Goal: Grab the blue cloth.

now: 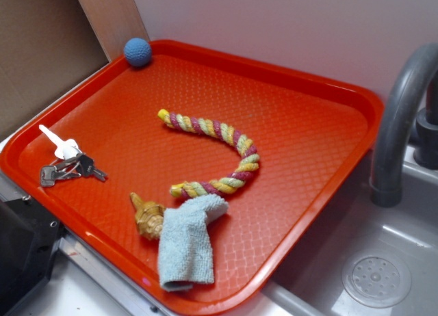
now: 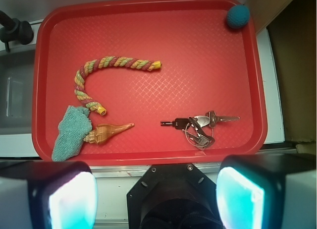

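Gripper (image 2: 157,199) wide open along the bottom edge of the wrist view, one finger pad (image 2: 72,199) at lower left and the other at lower right, both glowing cyan, nothing between them. Poised outside the near rim of the red tray (image 2: 148,158), clear of everything on it.

Just above the gripper, right of centre in the wrist view: bunch of keys (image 2: 198,126) on a ring, flat on the tray, seen at the left of the exterior view with one key shining white.

Lower left of the wrist view: blue cloth (image 2: 72,132), pale and rumpled, lying at the tray's near rim; in the exterior view at bottom centre, one end reaching the rim. Touching its side, a tan seashell (image 2: 106,132), pointed tip toward the keys.

Above the cloth, a twisted rope toy (image 2: 101,65) of yellow, green and pink strands, curved like a hook, one end against the cloth's upper edge.

Top right corner of the wrist view: small blue ball (image 2: 238,16) in the far corner of the tray, well apart from the rest.

Left of the tray in the wrist view: grey sink (image 1: 383,261) with a faucet (image 1: 404,117).
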You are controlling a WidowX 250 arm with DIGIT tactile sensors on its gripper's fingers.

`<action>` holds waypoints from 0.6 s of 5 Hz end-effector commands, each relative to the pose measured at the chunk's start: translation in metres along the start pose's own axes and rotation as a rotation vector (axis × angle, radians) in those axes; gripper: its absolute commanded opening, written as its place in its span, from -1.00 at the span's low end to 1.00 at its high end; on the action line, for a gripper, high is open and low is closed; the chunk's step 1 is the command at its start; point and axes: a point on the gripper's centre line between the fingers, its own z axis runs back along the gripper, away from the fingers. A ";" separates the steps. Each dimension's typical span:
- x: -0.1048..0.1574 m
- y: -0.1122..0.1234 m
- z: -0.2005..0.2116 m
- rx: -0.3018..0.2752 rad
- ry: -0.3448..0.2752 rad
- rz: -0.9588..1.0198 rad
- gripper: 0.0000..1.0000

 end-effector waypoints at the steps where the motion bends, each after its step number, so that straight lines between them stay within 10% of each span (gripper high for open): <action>1: 0.000 0.000 0.000 0.000 0.000 0.000 1.00; 3: -0.006 -0.088 -0.064 -0.169 -0.188 -0.488 1.00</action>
